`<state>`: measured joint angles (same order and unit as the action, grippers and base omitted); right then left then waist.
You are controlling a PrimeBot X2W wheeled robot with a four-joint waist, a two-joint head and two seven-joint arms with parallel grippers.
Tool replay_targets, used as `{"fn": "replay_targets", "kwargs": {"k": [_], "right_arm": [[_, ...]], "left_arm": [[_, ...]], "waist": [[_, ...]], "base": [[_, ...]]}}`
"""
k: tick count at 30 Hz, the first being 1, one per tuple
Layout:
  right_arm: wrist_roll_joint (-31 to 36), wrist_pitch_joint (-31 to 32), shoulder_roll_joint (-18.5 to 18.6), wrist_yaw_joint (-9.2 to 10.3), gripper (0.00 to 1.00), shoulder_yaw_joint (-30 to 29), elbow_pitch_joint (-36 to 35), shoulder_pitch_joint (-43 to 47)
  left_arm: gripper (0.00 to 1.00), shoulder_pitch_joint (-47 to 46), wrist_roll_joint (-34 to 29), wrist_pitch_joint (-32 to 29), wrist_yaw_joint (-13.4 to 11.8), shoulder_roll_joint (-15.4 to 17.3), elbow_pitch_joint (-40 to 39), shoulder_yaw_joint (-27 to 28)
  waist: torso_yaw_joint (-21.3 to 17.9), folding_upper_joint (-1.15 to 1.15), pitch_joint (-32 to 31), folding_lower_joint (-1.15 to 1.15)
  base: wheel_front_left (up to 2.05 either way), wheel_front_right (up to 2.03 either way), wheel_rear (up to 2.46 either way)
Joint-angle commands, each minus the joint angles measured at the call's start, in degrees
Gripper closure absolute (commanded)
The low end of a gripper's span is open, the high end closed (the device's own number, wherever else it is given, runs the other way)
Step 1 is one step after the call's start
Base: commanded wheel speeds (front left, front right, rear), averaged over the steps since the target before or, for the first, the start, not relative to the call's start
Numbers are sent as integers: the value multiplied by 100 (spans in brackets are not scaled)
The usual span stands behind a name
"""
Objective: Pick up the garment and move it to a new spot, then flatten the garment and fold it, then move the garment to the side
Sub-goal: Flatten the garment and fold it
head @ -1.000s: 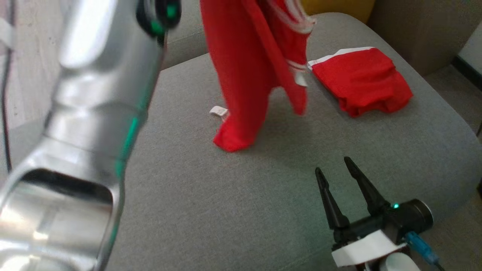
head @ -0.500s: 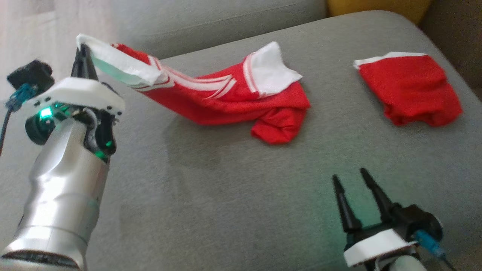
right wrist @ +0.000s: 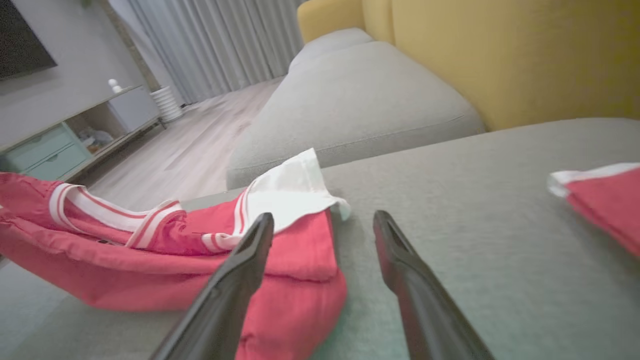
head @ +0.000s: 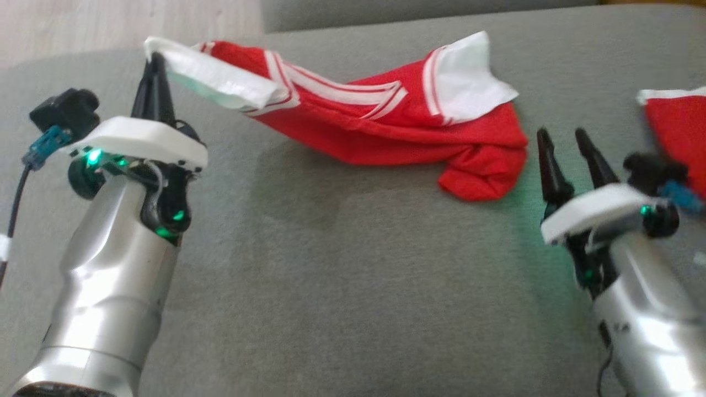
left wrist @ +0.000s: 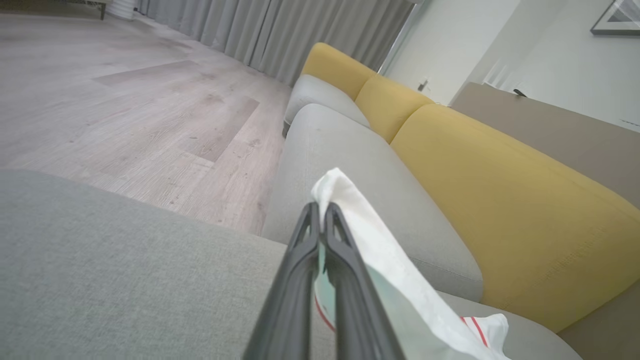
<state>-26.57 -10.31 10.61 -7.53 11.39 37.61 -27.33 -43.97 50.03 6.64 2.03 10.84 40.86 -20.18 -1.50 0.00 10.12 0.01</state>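
1. The left gripper (head: pixel 155 59) (left wrist: pixel 320 209) has its two dark fingers pressed together on a white edge of the garment (head: pixel 386 127) (left wrist: pixel 380 245). The cloth folds over the fingertips on their right side.
2. From that pinch the garment runs away to the gripper's right. The held end is raised off the seat cushion (head: pixel 353 275). The red body with its white stripes sags down until it rests on the cushion.
3. The right gripper (head: pixel 561 135) (right wrist: pixel 324 217) has its fingers spread, with bare cushion in the gap between them.
4. The garment's bunched red end (right wrist: pixel 150 250) lies just beside the right gripper's left finger. I cannot tell whether the two touch. A white panel of the garment sits just ahead of that fingertip and to its left.
5. To the right of the right gripper's fingers, apart from them, lies a second red garment (head: pixel 675 121) (right wrist: pixel 605 200) with a white edge, flat on the same cushion.
6. Ahead of both sets of fingertips, past the cushion's edge, is a farther grey seat (left wrist: pixel 345 150) (right wrist: pixel 360 100). Yellow back cushions (left wrist: pixel 500 200) (right wrist: pixel 475 50) stand along its right.
7. Farthest out, ahead and to the left of the fingers, are a wooden floor (left wrist: pixel 125 100) and grey curtains (left wrist: pixel 280 30) (right wrist: pixel 225 40).
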Motion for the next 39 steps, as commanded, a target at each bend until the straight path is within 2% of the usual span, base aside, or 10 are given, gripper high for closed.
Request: {"fn": "replay_targets", "kwargs": {"k": [1, 10, 11, 13, 14, 21, 27, 32, 38, 39], "right_arm": [[-162, 50, 56, 4, 0, 175, -23, -185], [-957, 554, 452, 4, 2, 1147, 1316, -1217], [-1042, 585, 449, 4, 19, 1232, 1425, -1267], [-1270, 605, 424, 4, 97, 1402, 1515, -1344], [-1372, 606, 428, 4, 100, 1507, 1515, -1380], [-1470, -251, 959, 4, 100, 1841, 1560, -2005], [-1424, -450, 1505, 4, 100, 1758, 1249, -2389], [-1658, -325, 1815, 4, 100, 2086, 378, -1357], [-1666, -226, 1849, 4, 100, 2105, -297, 421], [-1666, -252, 1768, 4, 77, 1985, -349, 663]], "left_arm": [[100, -300, -19, 20, 11, 160, -233, 147], [100, -360, -45, 66, 17, -3, -542, 25], [100, -366, -47, 70, 19, -19, -551, 12], [100, -368, -48, 81, 18, -41, -565, -4], [100, -372, -44, 84, 15, -45, -570, -6], [100, -451, 45, 283, 96, -33, -682, 108], [100, -340, 272, 362, 215, -83, -930, 232], [100, 522, 552, 290, 237, -78, -1534, 272], [100, 1795, 216, 522, 51, 127, -2172, 54], [100, 1958, 178, 568, 5, 133, -2243, 51]], "waist": [[288, 0, 288, -1], [710, 0, 690, -1], [742, 0, 711, -1], [780, 0, 739, -1], [787, 0, 751, -1], [628, 0, 668, -1], [419, 0, 467, -1], [196, 0, 300, -1], [65, 0, 404, -1], [57, 0, 434, -1]], "base": [[0, 0, 0], [0, 0, 0], [0, 0, 0], [0, 0, 0], [0, 0, 0], [0, 0, 0], [0, 0, 0], [0, 0, 0], [0, 0, 0], [0, 0, 0]]}}
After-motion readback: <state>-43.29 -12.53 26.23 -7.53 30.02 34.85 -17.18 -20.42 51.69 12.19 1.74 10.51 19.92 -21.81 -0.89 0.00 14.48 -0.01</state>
